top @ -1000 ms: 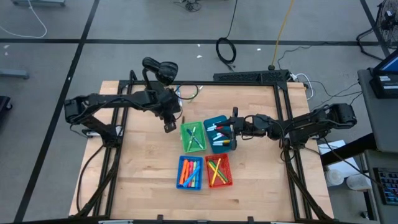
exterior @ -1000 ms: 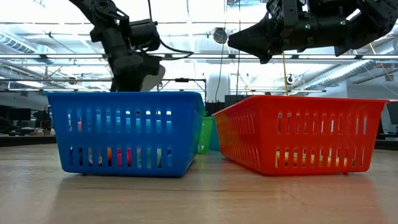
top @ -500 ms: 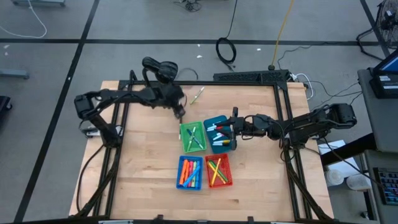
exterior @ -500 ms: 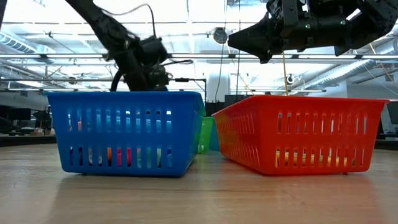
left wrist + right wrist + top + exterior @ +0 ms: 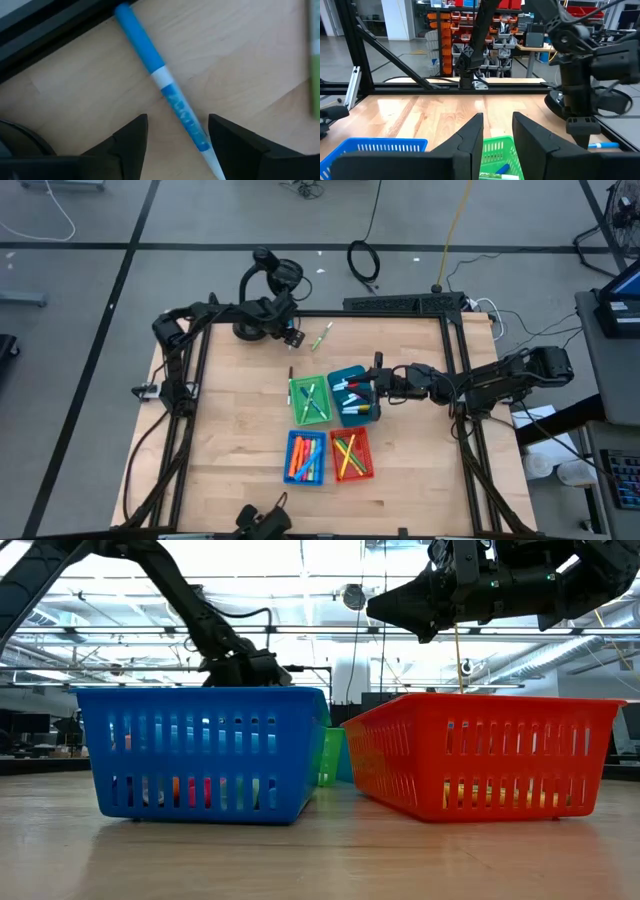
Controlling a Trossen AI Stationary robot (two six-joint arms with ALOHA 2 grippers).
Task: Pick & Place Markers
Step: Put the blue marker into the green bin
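We see one blue marker (image 5: 162, 80) lying flat on the wooden table (image 5: 225, 430), close to the far edge, where the black frame rail (image 5: 45, 27) runs just beside its capped end. Its other end lies between the two dark fingers (image 5: 127, 142) of the left gripper (image 5: 291, 338), which stand apart on both sides of the marker and do not touch it. A green marker (image 5: 320, 335) lies near it on the bare wood, also at the far side of the table.

Most of the other markers are in the bins at the middle of the table: some in the green bin (image 5: 310, 400), some in the teal bin (image 5: 352, 394), orange and pink ones in the blue bin (image 5: 305, 457), yellow and green ones in the red bin (image 5: 351, 455). The four bins stand close together, two by two.

The right gripper (image 5: 378, 387) hangs over the teal bin, at its right edge. Its fingers (image 5: 470, 142) are only narrowly apart, and we see nothing between them.

Around the bins the wood is open: a wide free area on the left side of the table, a strip on the right, and a band along the near edge.
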